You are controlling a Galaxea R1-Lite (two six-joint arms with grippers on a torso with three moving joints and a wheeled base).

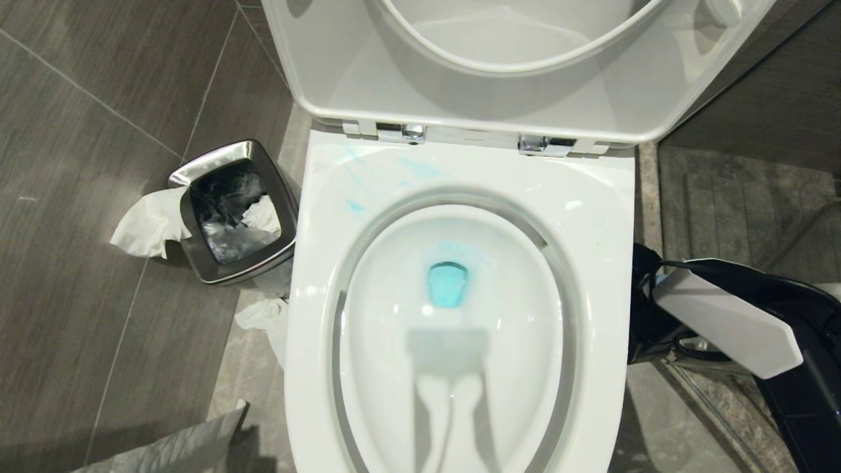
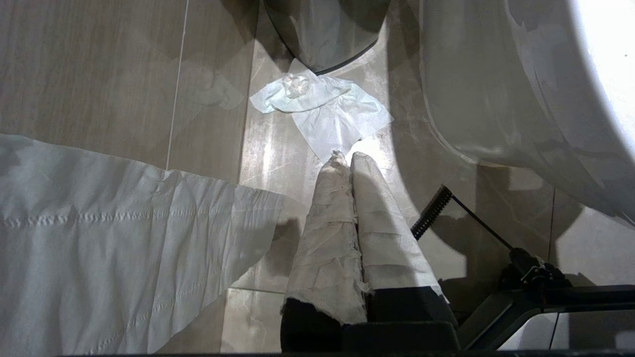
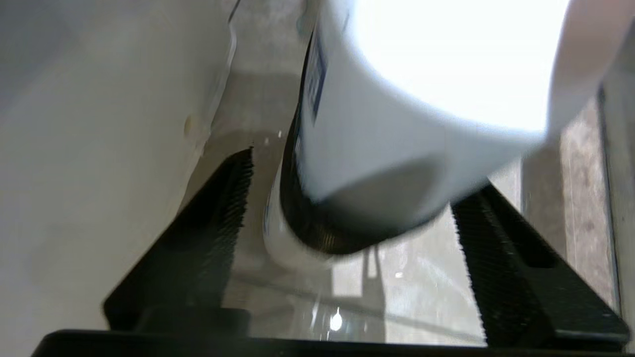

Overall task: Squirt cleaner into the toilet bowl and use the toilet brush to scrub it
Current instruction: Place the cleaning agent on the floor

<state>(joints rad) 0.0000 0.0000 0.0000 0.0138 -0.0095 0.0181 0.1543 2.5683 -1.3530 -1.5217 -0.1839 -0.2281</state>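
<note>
Beside the glossy white toilet bowl (image 1: 460,368), right gripper (image 3: 347,218) jaws spread wide around a white bottle (image 3: 397,139), not gripping. Withdraw straight back, avoid tipping it. Left gripper (image 2: 347,163) closed, idle.

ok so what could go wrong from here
1. The right gripper stands open around a white container that looks tilted, so it could topple on the floor beside the toilet bowl.
2. Cleaner is also smeared on the back of the rim, where scrubbing inside the basin might miss it.
</note>
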